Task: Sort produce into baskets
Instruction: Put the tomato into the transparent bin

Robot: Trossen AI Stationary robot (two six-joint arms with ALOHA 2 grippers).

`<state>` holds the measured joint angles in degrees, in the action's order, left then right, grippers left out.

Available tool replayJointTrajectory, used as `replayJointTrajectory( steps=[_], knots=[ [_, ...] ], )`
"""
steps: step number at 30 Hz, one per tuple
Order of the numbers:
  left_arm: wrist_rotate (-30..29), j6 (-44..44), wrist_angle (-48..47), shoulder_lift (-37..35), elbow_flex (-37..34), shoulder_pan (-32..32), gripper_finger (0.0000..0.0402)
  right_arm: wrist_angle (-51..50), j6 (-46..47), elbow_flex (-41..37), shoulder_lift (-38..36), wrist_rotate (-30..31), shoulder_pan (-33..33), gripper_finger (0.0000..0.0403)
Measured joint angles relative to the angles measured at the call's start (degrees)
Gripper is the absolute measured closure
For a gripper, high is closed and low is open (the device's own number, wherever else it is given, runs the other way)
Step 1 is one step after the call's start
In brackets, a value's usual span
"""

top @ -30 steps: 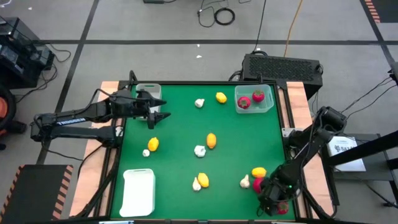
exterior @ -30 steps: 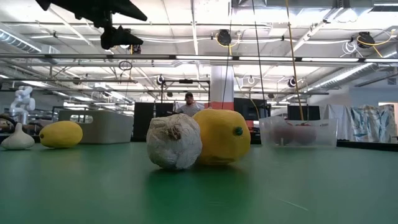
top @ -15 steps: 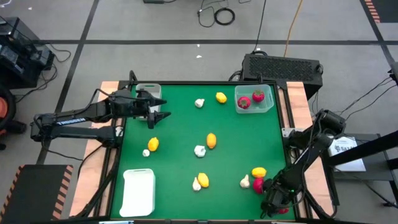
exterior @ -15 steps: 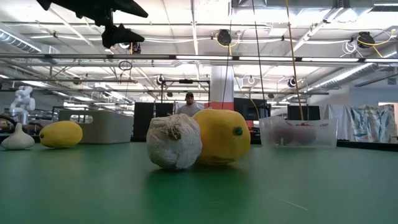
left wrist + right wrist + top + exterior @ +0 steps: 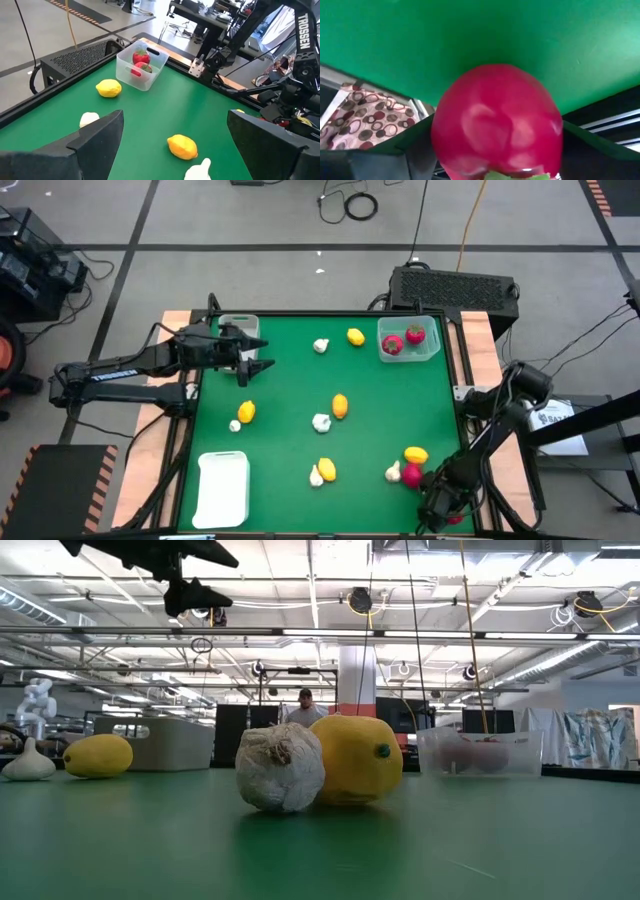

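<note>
Right wrist view filled by a red fruit [image 5: 497, 122] sitting between the right gripper [image 5: 432, 498] fingers, jaws still open but starting to close around it, green top toward the camera. High view puts that gripper at the near right corner of the green table [image 5: 290, 375], just beside a yellow fruit [image 5: 416, 456] and a garlic bulb [image 5: 394, 472]. Left gripper [image 5: 256, 355] hovering at the far left, jaws wide open and empty, right beside the grey bin [image 5: 239, 327]. Clear bin [image 5: 432, 345] at the far right corner with two red fruits [image 5: 403, 341] inside. White tray [image 5: 223, 488] at the near left corner. Scattered on the table: a yellow fruit [image 5: 355, 336] and garlic bulb [image 5: 321, 346] at the far side, a yellow fruit [image 5: 340, 406] touching a garlic bulb [image 5: 321, 422] at the middle, another such pair [image 5: 322, 472] nearer, one more pair [image 5: 243, 415] on the left. Low view: middle garlic bulb [image 5: 280, 767] and yellow fruit [image 5: 357, 759] close up, a person [image 5: 304, 708] standing far behind
</note>
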<state>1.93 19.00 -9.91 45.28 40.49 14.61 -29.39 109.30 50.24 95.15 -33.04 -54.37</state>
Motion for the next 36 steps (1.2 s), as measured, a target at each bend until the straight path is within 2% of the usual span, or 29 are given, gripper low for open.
replayJointTrajectory(
  steps=[7, 13, 16, 20, 24, 28, 31, 36],
  knots=[
    [0.0, -0.1, 0.6, 0.0, 0.0, 0.0, 0.0041, -4.2, -0.4, 0.0, -5.1, 0.0, 0.0, 0.0111],
    [0.0, -0.5, 0.6, 0.0, 0.0, 0.0, 0.0041, -15.3, -0.7, 0.0, -12.1, 2.6, 0.7, 0.0110],
    [0.0, -1.4, 0.5, 0.0, 0.0, 0.0, 0.0041, -21.6, -0.8, 0.0, -16.4, 9.5, 2.7, 0.0110],
    [0.0, -1.4, 0.5, 0.0, 0.0, 0.0, 0.0041, -32.2, -0.9, 0.0, -22.1, 23.8, 7.2, 0.0110],
    [0.0, -1.0, 0.4, 0.0, 0.0, 0.0, 0.0041, -41.0, -0.2, 0.0, -26.7, 39.3, 13.9, 0.0110],
    [0.0, 0.1, 0.4, 0.0, 0.0, 0.0, 0.0041, -44.2, -5.8, 0.0, -30.0, 52.3, 22.6, 0.0110],
    [-0.6, 1.0, 0.4, 0.0, 0.0, 0.0, 0.0041, -44.4, -13.7, 0.0, -31.6, 57.4, 30.8, 0.0110],
    [-1.7, 3.2, 0.4, 0.0, 0.0, 0.0, 0.0041, -43.1, -26.8, 0.0, -31.9, 59.5, 46.8, 0.0110]
  ],
)
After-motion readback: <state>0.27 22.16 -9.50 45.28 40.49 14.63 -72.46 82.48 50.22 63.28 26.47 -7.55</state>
